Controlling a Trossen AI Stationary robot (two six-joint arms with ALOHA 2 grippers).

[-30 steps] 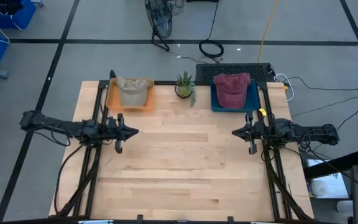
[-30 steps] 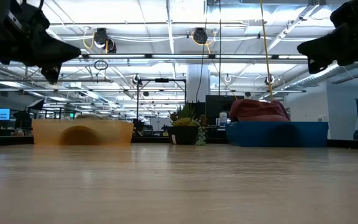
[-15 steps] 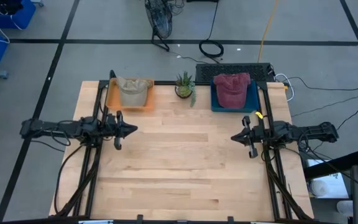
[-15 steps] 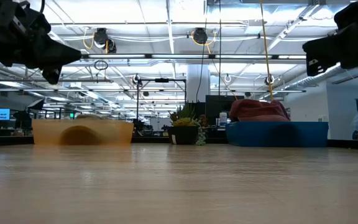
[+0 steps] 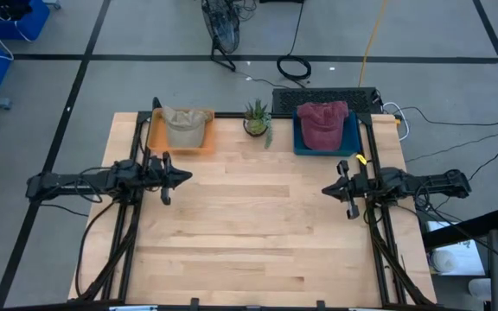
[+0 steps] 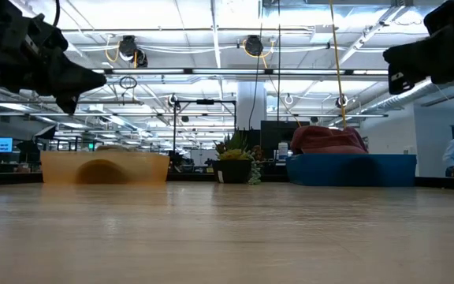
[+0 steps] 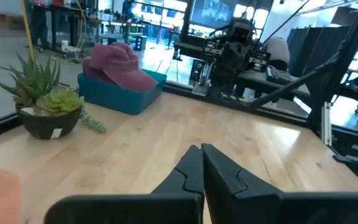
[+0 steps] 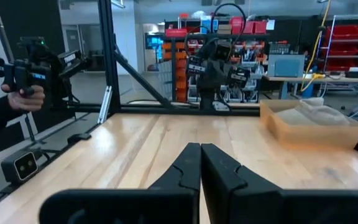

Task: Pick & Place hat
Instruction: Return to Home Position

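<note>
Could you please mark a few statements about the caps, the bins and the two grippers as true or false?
1. The dark red cloth cap lies in the blue plastic bin. True.
2. The beige cloth cap lies on the bare wooden table. False: it lies in the orange plastic bin.
3. The small potted green plant stands between the two bins. True.
4. The left gripper holds a cap. False: it is shut on nothing, above the table's left side.
5. The right gripper is shut and empty, above the table's right side. True.
</note>
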